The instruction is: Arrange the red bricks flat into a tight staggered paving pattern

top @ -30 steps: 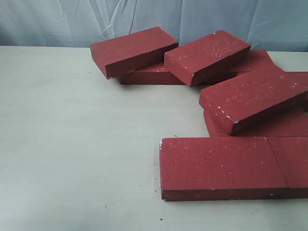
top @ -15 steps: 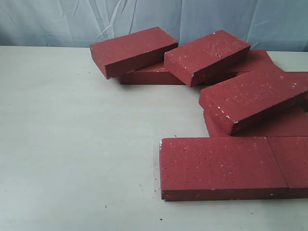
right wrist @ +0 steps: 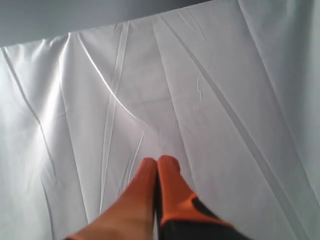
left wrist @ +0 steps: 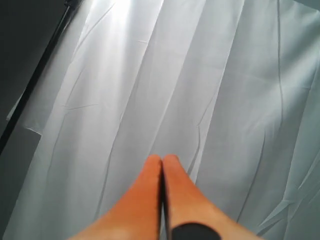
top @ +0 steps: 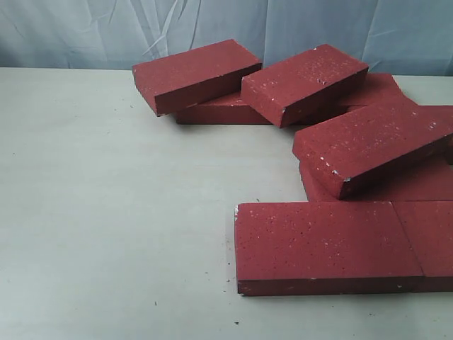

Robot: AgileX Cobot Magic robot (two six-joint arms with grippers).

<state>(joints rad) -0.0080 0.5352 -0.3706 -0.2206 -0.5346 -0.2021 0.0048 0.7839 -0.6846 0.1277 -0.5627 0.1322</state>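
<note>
Red bricks (top: 329, 244) sit jumbled at the right and far side of the worktop (top: 106, 212): two flat end to end in front, others leaning on each other. My left fingers (left wrist: 142, 195) and right fingers (right wrist: 137, 195) are pressed together, empty, facing white cloth (right wrist: 200, 75).

- A creased pale blue cloth backdrop (top: 71, 35) spans the top of the frame.
- A matte off-white table (top: 106, 212) fills the lower left, faintly speckled.

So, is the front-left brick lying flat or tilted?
Flat: the front-left brick lies fully on the table, no gap beneath.
</note>
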